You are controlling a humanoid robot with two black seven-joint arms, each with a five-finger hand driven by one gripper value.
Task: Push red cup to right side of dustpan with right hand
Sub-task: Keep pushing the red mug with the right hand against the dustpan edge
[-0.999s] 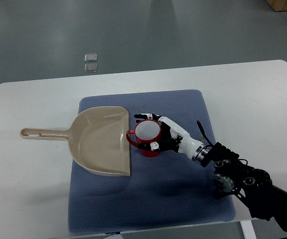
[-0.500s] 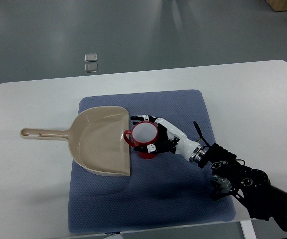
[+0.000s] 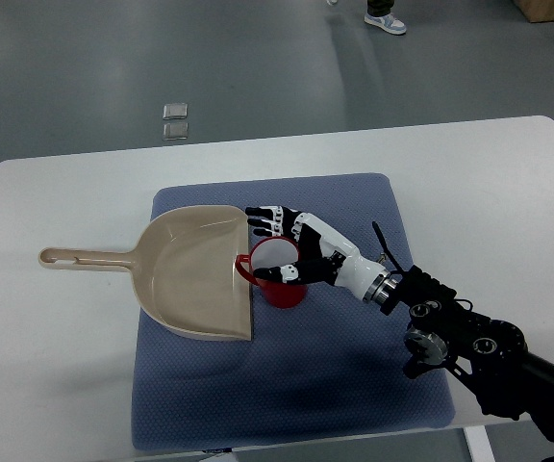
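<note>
A red cup point(image 3: 279, 274) with a white inside stands upright on the blue mat, its handle touching the open right edge of the beige dustpan point(image 3: 192, 271). My right hand point(image 3: 284, 241) comes in from the lower right. Its fingers point(image 3: 263, 217) are spread above the cup's far rim, and the thumb lies across the cup's near rim. It holds nothing. The left arm does not show.
The blue mat point(image 3: 354, 366) lies on a white table point(image 3: 489, 183). The dustpan's handle point(image 3: 80, 258) points left over the bare table. A person's shoe point(image 3: 385, 19) shows on the grey floor at the top. Two small clear tiles point(image 3: 174, 119) lie on the floor.
The cup has slid a little left with its handle still at the dustpan's edge. My right hand has lifted and its fingers have spread out above the cup. A shoe has come into view at the top.
</note>
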